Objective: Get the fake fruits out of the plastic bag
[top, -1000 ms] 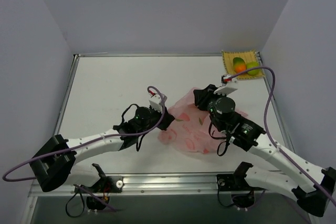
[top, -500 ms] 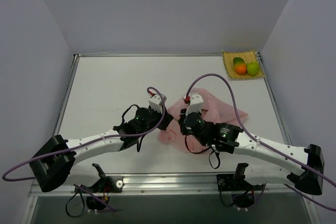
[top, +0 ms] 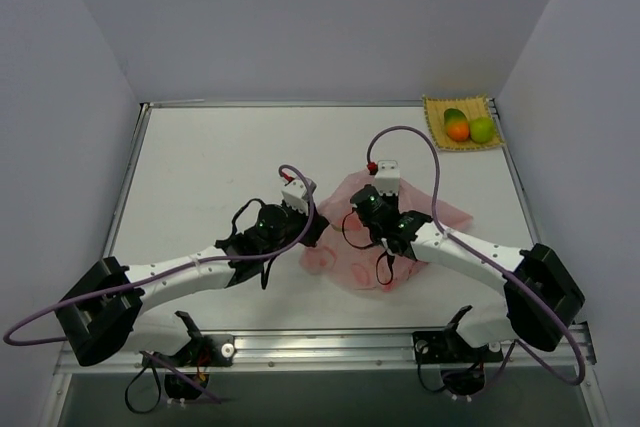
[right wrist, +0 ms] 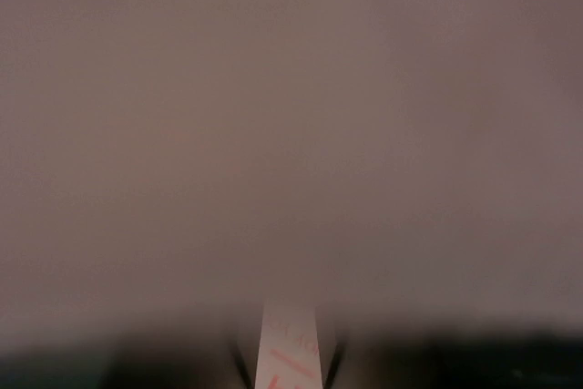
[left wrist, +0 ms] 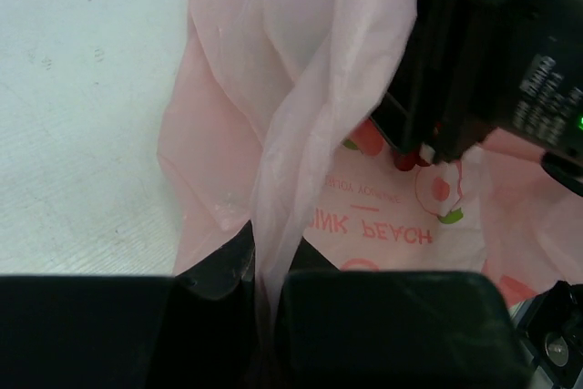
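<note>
Plastic bag (top: 352,265) lies crumpled on the table (top: 220,167), right of centre. The left arm (top: 190,267) stretches low from the near left, its left jaws clamped on a twisted fold of the bag. The right arm (top: 470,252) bends in over the bag. Its wrist view is blurred, so I cannot tell how the right jaws stand. Three fake fruits (top: 458,131) sit on a yellow mat (top: 434,112), far right.
</note>
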Motion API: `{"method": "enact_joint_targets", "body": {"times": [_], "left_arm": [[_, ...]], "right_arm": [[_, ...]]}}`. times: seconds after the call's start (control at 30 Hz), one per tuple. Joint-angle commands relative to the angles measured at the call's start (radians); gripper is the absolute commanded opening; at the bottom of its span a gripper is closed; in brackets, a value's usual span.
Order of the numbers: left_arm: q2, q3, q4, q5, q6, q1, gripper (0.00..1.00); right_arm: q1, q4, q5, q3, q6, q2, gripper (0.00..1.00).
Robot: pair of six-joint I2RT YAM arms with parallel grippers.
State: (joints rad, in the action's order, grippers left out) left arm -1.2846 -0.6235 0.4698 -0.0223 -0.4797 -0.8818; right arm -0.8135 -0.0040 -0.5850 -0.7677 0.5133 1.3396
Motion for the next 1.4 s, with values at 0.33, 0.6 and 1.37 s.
{"method": "enact_joint_targets", "body": {"times": [0.33,0.6,1.37], "left_arm": [[-0.094,-0.051,0.118,0.022,-0.056,-0.006,0.03],[-0.096,-0.104,0.085,0.022,-0.066,-0.008,0.02],[-0.18,-0.119,0.109,-0.01,-0.046,-0.014,0.02]], "right_arm": [[0.238,0.285,-0.039,-0.039,-0.11,0.187,0.83],[0.26,0.253,0.013,-0.105,-0.133,0.247,0.94],[0.355,0.337,0.293,-0.162,-0.253,0.386,0.89]]}}
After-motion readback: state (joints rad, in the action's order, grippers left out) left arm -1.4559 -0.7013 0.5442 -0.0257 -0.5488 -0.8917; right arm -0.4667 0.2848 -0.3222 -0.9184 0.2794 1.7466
